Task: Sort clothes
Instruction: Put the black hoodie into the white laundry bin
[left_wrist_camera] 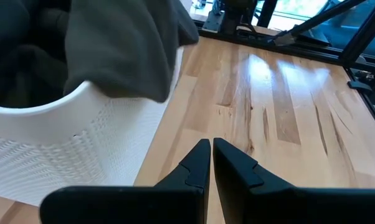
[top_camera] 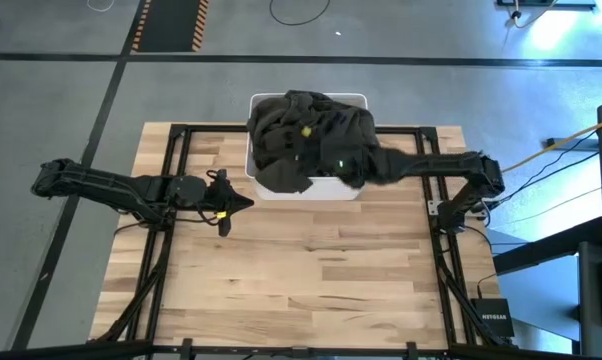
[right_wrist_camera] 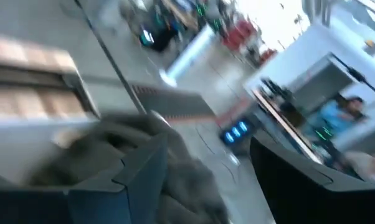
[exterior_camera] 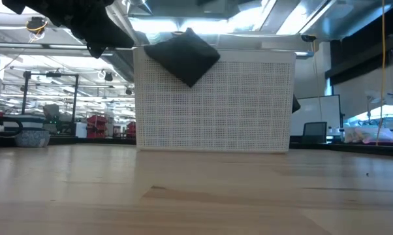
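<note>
Our clothes (top_camera: 311,135) sit heaped in the bin (top_camera: 331,187), a flap draping over its front rim. Right gripper (right_wrist_camera: 206,168) gapes above them; left gripper (left_wrist_camera: 211,163), closed, waits beside the bin.

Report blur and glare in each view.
Right wrist view: heavy motion blur, olive-grey garment smeared. Left wrist view: sharp, window glare on the table. Low view: white bin sharp, bright ceiling lights behind. High view: sharp, blue glare top right.
</note>
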